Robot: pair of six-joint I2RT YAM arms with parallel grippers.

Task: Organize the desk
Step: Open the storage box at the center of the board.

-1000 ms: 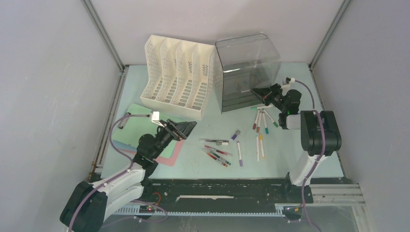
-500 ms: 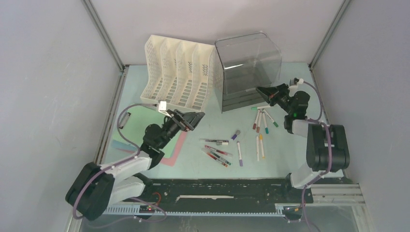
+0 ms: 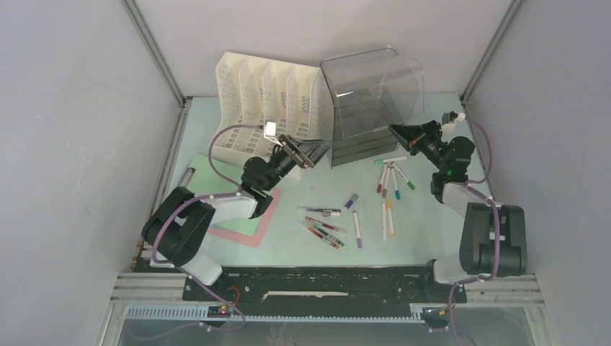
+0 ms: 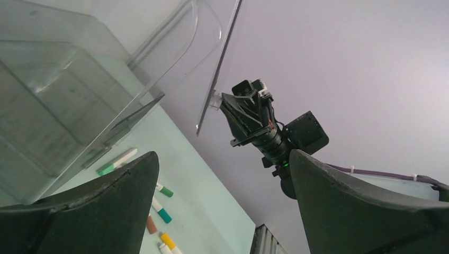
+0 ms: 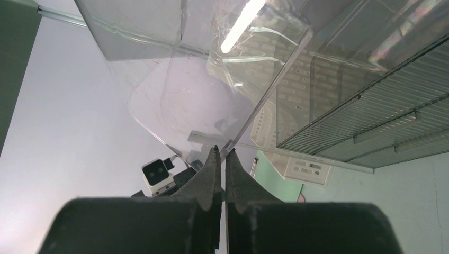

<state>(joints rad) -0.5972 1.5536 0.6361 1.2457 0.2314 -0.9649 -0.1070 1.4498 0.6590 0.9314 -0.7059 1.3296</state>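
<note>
From my console, the desk (image 3: 432, 223) is the pale mint tabletop that fills the floor of the cell. It runs from the arm bases out to the grey walls, and everything else stands or lies on it.

My right gripper (image 3: 395, 130) is pinched tight on the thin edge of the clear cover (image 3: 371, 79). In the right wrist view the two fingertips (image 5: 212, 164) meet with only the plastic sheet between them. The cover sits tilted over the grey drawer unit (image 3: 360, 149) at the back of the desk.

My left gripper (image 3: 311, 151) is spread as wide as it goes and has hold of nothing (its wrist camera looks straight through the gap at the right one). It hangs just beside the near left corner of the drawer unit, though I cannot tell whether it touches.

The white file rack (image 3: 259, 101) stands just left of the cover. A green clipboard (image 3: 207, 176) lies flat under the left arm. One bunch of markers (image 3: 394, 180) lies near the front of the drawers, and a second scatter of pens (image 3: 322, 229) lies mid-desk between the arms.
</note>
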